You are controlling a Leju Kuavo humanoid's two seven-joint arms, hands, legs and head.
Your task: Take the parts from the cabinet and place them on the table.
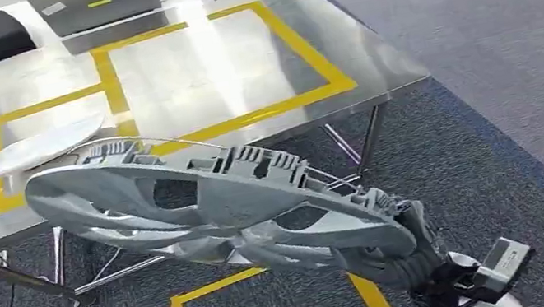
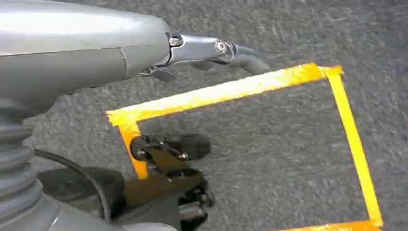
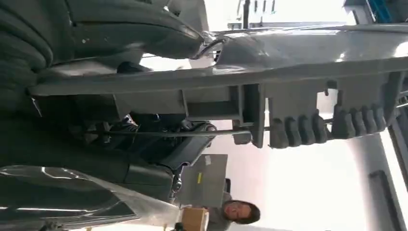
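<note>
Right hand is wrapped around one end of a long grey plastic part — fingers closed on it. From the hand the part stretches away toward the steel table, its far end hanging over the table's near edge just above a flat white piece. Left hand hangs over the carpet by yellow floor tape — fingers mostly hidden, so can't tell its state.

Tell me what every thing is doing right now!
grey part: held up off the floor, tilted, not yet on the table.
right hand: grips the grey part's end.
left hand: holds nothing, above the carpet.
white part: lying flat on the table.
table: standing.
</note>
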